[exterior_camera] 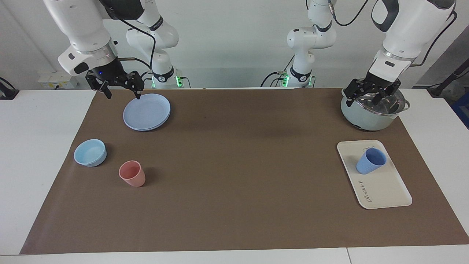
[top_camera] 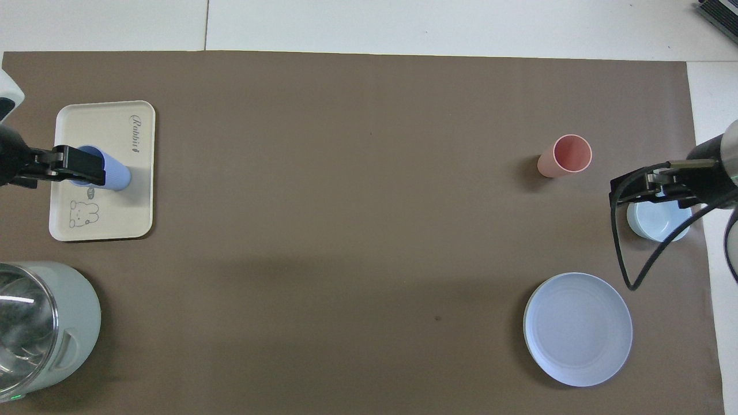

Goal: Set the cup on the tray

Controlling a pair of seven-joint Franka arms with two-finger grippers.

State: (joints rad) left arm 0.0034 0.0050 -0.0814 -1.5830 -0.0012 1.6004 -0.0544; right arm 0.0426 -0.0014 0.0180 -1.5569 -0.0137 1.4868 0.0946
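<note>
Jaws of both arms stand spread and hold nothing. Left gripper (exterior_camera: 370, 96) hangs above the tray, covering part of its rim; right gripper (exterior_camera: 122, 88) hangs raised over the table beside the round blue plate (exterior_camera: 147, 112). Cup (exterior_camera: 370, 161) stands upright on the tray (exterior_camera: 384, 190) — from overhead the left gripper (top_camera: 86, 167) masks the cup's (top_camera: 115, 176) mouth, and the right gripper (top_camera: 654, 187) partly hides the shallow bowl (top_camera: 657, 227). Pink tumbler (exterior_camera: 132, 173) — beside that bowl.
</note>
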